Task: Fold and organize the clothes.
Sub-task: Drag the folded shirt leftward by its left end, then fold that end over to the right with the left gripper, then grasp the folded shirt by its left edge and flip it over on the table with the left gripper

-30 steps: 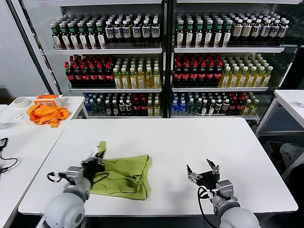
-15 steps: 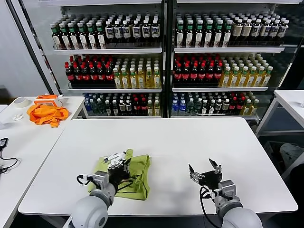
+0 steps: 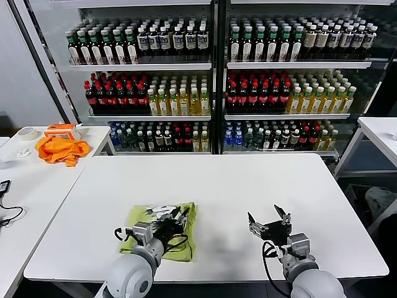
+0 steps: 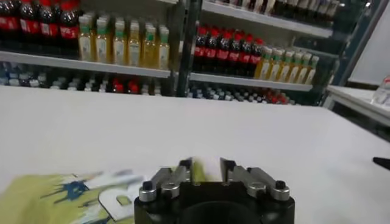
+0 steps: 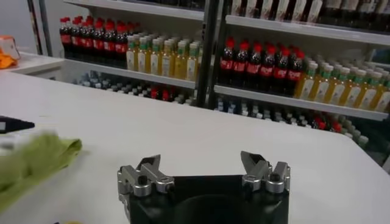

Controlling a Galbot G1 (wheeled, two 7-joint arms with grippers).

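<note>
Now the left gripper, having dragged the sleeve across, parts its fingers over the T-shirt folded beneath it, completing one fold, while the right gripper waits open, well apart.

Swung the left gripper rightward across the T-shirt, folding it narrower. Parted the fingers, white print now up.
</note>
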